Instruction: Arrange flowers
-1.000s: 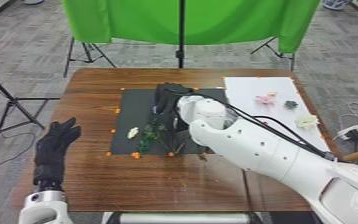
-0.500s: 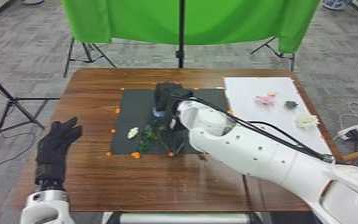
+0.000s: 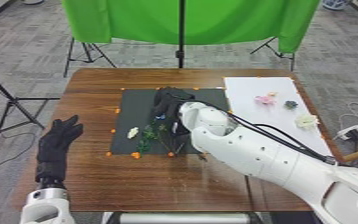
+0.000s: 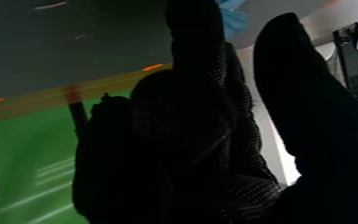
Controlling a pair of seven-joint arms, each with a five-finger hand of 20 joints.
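In the head view, my right hand [image 3: 169, 103] is low over the black mat's [image 3: 136, 110] middle, by a small blue thing [image 3: 160, 117]. In the right wrist view, my right hand [image 4: 191, 120] has its thumb apart from a straight finger, a light-blue thing [image 4: 234, 21] beyond the gap; contact is unclear. A white flower [image 3: 133, 132] and green stems [image 3: 143, 145] lie on the mat. Pink [image 3: 265, 100], dark teal [image 3: 291, 104] and cream flowers [image 3: 307, 121] rest on the white sheet [image 3: 242, 92]. My left hand [image 3: 58, 139] is open at the table's left.
Orange markers [image 3: 135, 155] edge the mat on the brown table [image 3: 144, 182]. My right arm crosses over the table and the sheet's near part. Behind the table, a green cloth [image 3: 131, 22] hangs from a stand.
My right hand has shifted slightly in the head view, its fingers lower and nearer the robot. The small blue thing has come into sight beside it. My left hand stays nearly still.
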